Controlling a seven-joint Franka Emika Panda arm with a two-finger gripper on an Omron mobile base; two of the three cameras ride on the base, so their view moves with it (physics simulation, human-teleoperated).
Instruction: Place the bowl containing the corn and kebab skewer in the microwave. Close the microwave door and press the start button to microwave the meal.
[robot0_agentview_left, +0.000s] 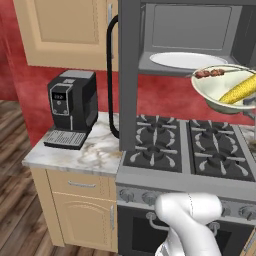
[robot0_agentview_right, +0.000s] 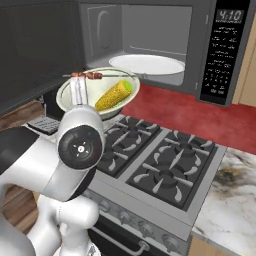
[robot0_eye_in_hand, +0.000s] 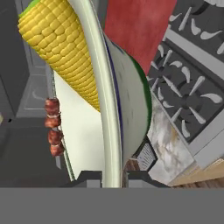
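Hand view: my pincer (robot0_eye_in_hand: 113, 180) is nearly closed, pinching the rim of the bowl (robot0_eye_in_hand: 131, 105), whose thin pale edge runs straight up the middle of the frame from between my two dark tips. The corn (robot0_eye_in_hand: 61, 48) lies inside the bowl in the upper left of the frame, its long axis slanting down toward the rim, and the kebab skewer (robot0_eye_in_hand: 54, 127) runs along the left side, its meat chunks stacked one over another.

In the left base view the bowl (robot0_agentview_left: 220, 95) hangs in the air at the right edge of the frame, over the stove (robot0_agentview_left: 190, 150), just below and in front of the open mouth of the microwave (robot0_agentview_left: 190, 35). The white round plate (robot0_agentview_left: 185, 60) inside sits up and to the left of the bowl. The corn (robot0_agentview_left: 240, 90) points out to the right and the skewer (robot0_agentview_left: 210, 73) lies across the bowl's far rim.

In the right base view the bowl (robot0_agentview_right: 100, 92) is left of and lower than the plate (robot0_agentview_right: 147, 65), with the microwave door (robot0_agentview_right: 35, 50) swung wide open across the upper left. As I judge it, the move ahead is up and inward: the bowl must clear the cavity's lower lip and stay level, so that corn and skewer do not slide out.
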